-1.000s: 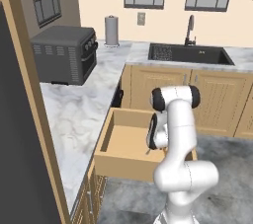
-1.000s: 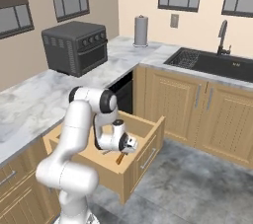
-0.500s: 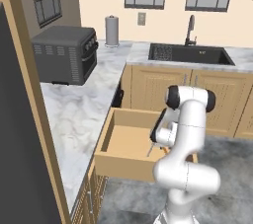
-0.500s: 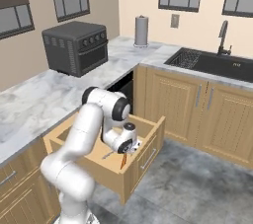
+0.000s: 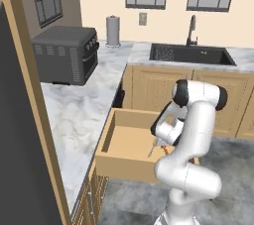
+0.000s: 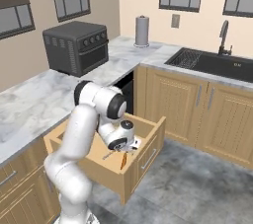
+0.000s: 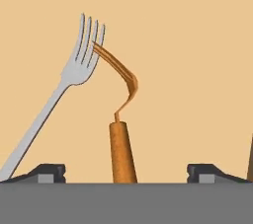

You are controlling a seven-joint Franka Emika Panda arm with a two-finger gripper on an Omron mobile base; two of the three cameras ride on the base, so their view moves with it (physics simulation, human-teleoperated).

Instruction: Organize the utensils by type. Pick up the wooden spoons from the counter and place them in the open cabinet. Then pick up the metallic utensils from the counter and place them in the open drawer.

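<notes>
Gripper [image 7: 126, 171] newly spread wide, silver fork [image 7: 74, 72] lying ahead-left, orange handle between fingertips, over open drawer [image 5: 121, 142] floor.

Open drawer [image 5: 124, 142] projecting from below the counter [image 5: 82, 115]; fork [image 7: 54, 94] and a bent orange-handled utensil [image 7: 121, 119] inside it, side by side; toaster oven [image 5: 67, 53] on the counter; paper towel roll [image 5: 113, 30] behind it; sink [image 5: 191, 54] to the right.
</notes>
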